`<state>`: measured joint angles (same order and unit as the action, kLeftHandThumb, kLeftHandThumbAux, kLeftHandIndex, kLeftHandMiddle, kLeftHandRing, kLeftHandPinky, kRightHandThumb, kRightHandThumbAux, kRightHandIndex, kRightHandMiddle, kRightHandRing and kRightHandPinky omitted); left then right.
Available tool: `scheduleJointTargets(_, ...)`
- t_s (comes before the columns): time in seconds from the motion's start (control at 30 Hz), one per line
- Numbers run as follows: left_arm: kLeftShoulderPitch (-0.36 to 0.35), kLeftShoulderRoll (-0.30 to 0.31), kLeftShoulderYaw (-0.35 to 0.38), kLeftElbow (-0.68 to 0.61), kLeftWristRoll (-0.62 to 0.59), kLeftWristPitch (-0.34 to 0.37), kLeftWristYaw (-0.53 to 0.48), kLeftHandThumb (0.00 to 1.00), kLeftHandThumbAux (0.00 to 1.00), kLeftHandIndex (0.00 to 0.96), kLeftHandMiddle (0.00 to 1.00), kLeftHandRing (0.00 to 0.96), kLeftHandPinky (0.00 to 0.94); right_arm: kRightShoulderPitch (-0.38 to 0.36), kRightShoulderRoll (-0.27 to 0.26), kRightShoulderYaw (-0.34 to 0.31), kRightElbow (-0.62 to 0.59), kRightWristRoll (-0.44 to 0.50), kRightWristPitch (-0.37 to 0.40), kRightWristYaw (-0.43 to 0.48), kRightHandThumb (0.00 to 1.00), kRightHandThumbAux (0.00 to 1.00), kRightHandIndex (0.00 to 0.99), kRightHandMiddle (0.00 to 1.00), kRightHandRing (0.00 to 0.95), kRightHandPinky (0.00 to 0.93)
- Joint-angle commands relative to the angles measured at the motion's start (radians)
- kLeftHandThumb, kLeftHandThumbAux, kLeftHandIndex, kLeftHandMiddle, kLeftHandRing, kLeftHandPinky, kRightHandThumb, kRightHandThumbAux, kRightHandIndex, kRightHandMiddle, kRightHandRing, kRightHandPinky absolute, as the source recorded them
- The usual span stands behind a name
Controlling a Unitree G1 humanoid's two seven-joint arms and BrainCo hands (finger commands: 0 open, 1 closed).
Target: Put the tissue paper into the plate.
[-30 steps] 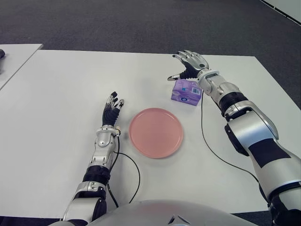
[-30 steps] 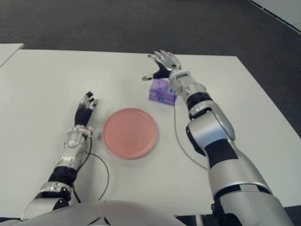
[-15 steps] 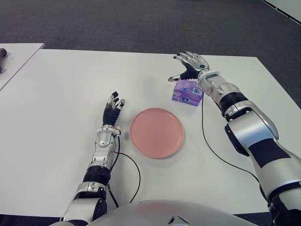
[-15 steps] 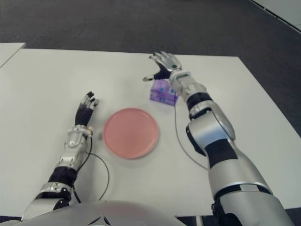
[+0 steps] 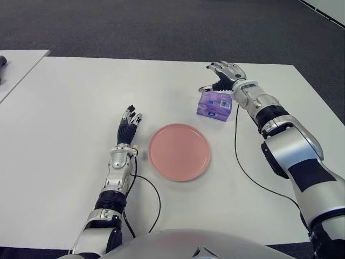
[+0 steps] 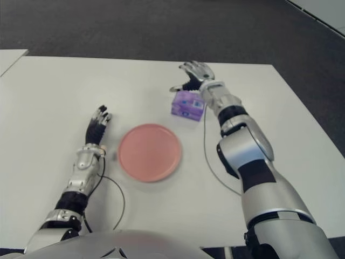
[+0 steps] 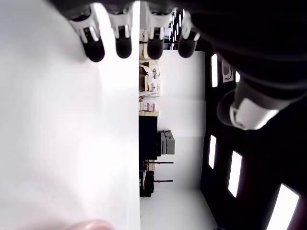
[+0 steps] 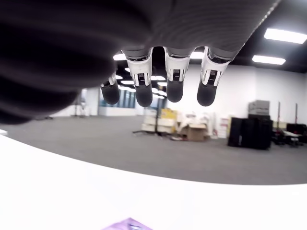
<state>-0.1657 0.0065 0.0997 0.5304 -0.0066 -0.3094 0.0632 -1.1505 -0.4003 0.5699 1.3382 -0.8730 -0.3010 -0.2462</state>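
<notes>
Poised with fingers spread and empty just beyond the small purple tissue-paper pack (image 5: 214, 105) toward the white tabletop's (image 5: 64, 108) far right edge, right hand (image 5: 226, 74), ready to grasp; round pink plate (image 5: 179, 151) mid-table, bare; left hand (image 5: 128, 125) open beside it.

I see a purple tissue pack (image 5: 214, 105) with a small blue mark on its face, a plain pink plate (image 5: 179, 151), and a white table (image 5: 64, 108). Both hands are silver with black fingers (white-banded tips in the wrist views). The floor (image 5: 161, 27) at the top is dark grey carpet.
</notes>
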Motion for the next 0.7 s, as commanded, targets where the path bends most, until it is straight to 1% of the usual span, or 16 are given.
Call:
scheduleJointTargets(0.03,0.026,0.004,-0.002,0.015,0.007,0.022,0.006,0.0,0.459,0.0,0.0,0.0,0.0,0.016,0.002,-0.002,0.009,0.023,0.007,0.019,0.387,0.215,0.0,0.0,0.0,0.0)
scheduleJointTargets(0.3,0.023,0.004,0.004,0.023,0.005,0.018,0.006,0.0,0.45,0.0,0.0,0.0,0.0,0.03,0.012,0.004,0.008,0.03,0.008,0.033,0.399,0.21,0.0,0.0,0.0,0.0)
scheduleJointTargets(0.7,0.031,0.01,0.003,0.022,0.002,0.006,-0.007,0.0,0.436,0.0,0.0,0.0,0.0,0.05,0.028,0.015,0.012,0.025,0.038,0.062,0.402,0.217,0.0,0.0,0.0,0.0)
